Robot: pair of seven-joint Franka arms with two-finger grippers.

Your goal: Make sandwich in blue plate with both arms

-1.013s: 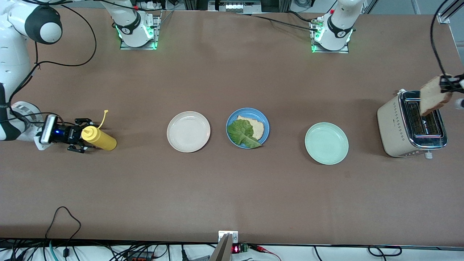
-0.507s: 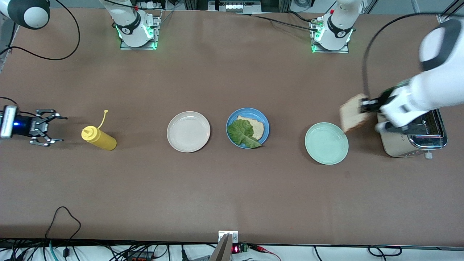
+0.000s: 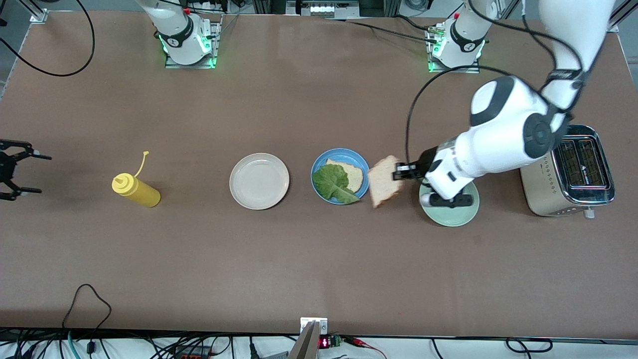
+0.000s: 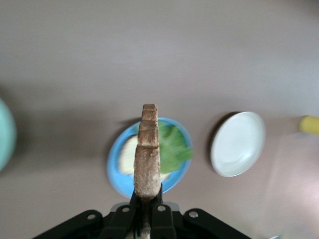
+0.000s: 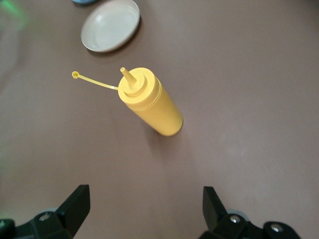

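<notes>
Left hand [image 3: 398, 174] pinches a toast slice [image 3: 385, 181] on edge, up over the bench just beside the blue plate [image 3: 363, 172] on its mint plate [image 3: 450, 217] side; to do it well, carry on over the blue plate, tip the slice flat, square it to the bread below, lower before letting go. Blue plate holds one bread slice [image 3: 350, 173] with a lettuce leaf [image 3: 331, 182] on it; cream plate [image 3: 259, 180] and mint plate look bare. Right hand [image 3: 10, 169] draws back, fingers spread, apart from the yellow bottle [image 3: 135, 190], past it from the blue plate.
</notes>
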